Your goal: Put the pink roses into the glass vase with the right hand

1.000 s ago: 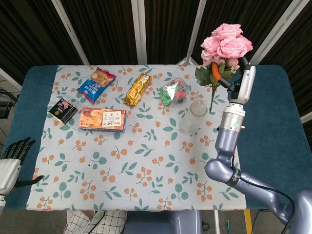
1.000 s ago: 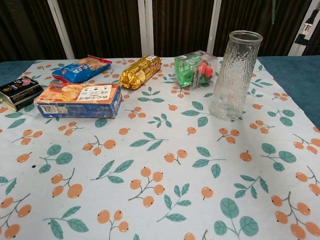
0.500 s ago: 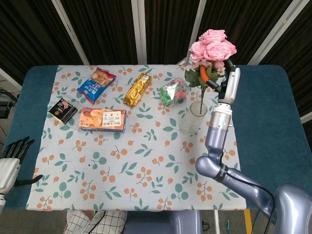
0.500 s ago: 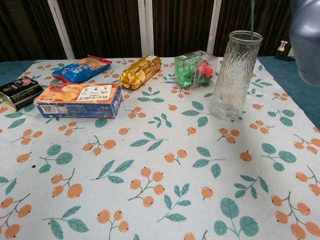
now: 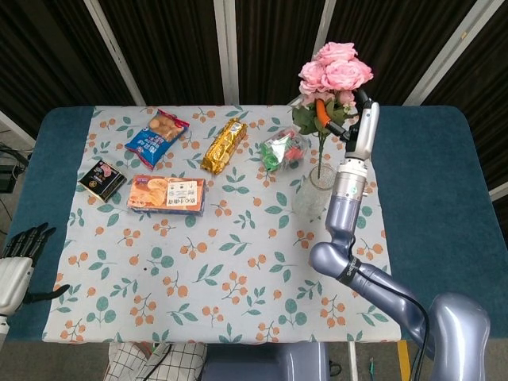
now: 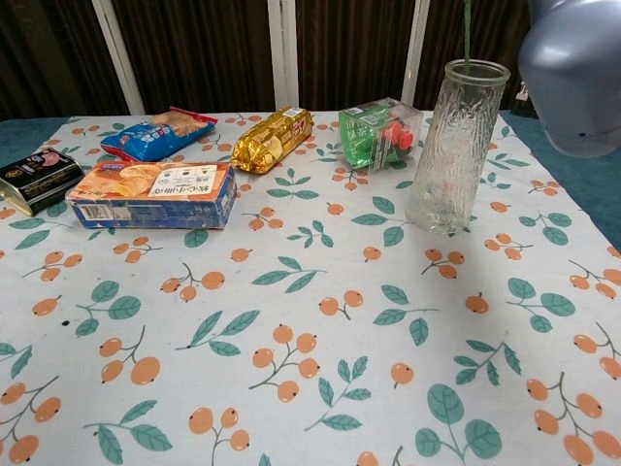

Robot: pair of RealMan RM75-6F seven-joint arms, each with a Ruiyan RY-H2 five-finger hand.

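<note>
I am holding the pink roses (image 5: 334,73) in my right hand (image 5: 340,121), its fingers wrapped around the stems just under the blooms. The bunch is hanging upright above the glass vase (image 6: 454,146), and in the chest view a thin green stem is reaching down to the rim; I cannot tell whether its tip is inside. My left hand (image 5: 19,263) is hovering by the table's (image 5: 444,198) near left edge, fingers spread and holding nothing.
</note>
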